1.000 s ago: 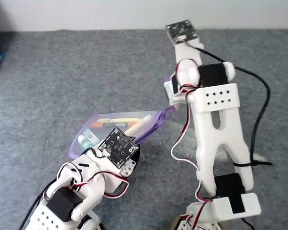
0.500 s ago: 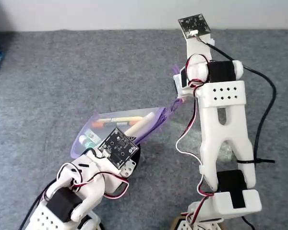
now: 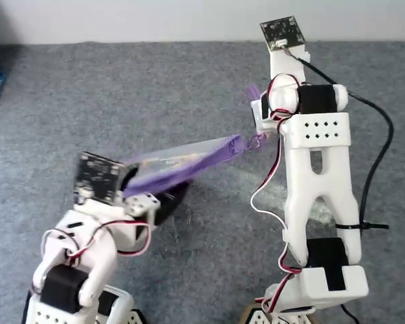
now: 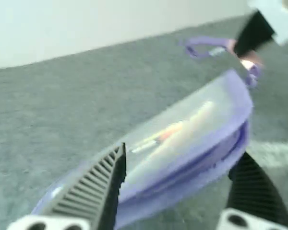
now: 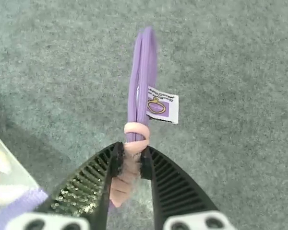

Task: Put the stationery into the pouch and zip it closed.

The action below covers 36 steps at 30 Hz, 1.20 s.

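We see the pouch, long axis from centre left to upper right in the high view, zip end pointing upper right, stationery inside, left end effector releasing its lower left end, right end effector clenched on the pink zip pull, grey bench under.

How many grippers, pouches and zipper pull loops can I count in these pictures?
grippers: 2, the left gripper and the right gripper
pouch: 1
pull loop: 1
Total: 4
The stationery inside the pouch is too blurred to count.
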Motion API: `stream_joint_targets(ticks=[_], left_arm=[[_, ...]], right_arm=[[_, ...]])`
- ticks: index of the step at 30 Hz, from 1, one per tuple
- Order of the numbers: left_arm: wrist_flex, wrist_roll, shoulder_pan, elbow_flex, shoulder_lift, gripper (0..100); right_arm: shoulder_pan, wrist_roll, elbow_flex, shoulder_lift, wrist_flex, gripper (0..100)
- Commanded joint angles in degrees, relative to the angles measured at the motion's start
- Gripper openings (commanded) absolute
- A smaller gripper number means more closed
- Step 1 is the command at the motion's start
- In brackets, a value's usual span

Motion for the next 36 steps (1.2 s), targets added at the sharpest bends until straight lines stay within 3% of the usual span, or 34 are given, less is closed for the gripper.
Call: stream_joint_targets(ticks=[1,7,17,20,24,26,30,36], left_arm=[[-0.44,1.23,-4.66,-6.55,-0.7,33],[2.64,5.63,-11.6,-13.93,-0.7,33],[25.85,10.46,-24.97,-26.15,-0.79,33],[30.07,10.29,-30.24,-25.89,-0.79,33],[32.44,10.11,-35.08,-25.8,-0.79,33],[33.23,10.11,-36.31,-25.8,-0.79,33],[35.6,10.37,-36.4,-26.07,-0.79,33],[37.63,10.37,-36.22,-25.98,-0.88,33]], right_arm=[[-0.04,0.0,-2.64,-0.31,-2.33,0.9],[-0.13,0.09,-2.64,-0.31,-3.03,0.9],[1.89,0.18,-2.9,-0.92,0.22,1.3],[1.36,-0.53,-2.99,-2.15,7.08,10.4],[0.66,-7.56,-2.99,-6.81,14.64,27.3],[0.57,-8.88,-2.9,-9.27,18.77,29.5],[0.75,-11.08,-1.23,-15.96,19.47,23.2],[1.01,-11.08,9.49,-27.65,19.47,3.5]])
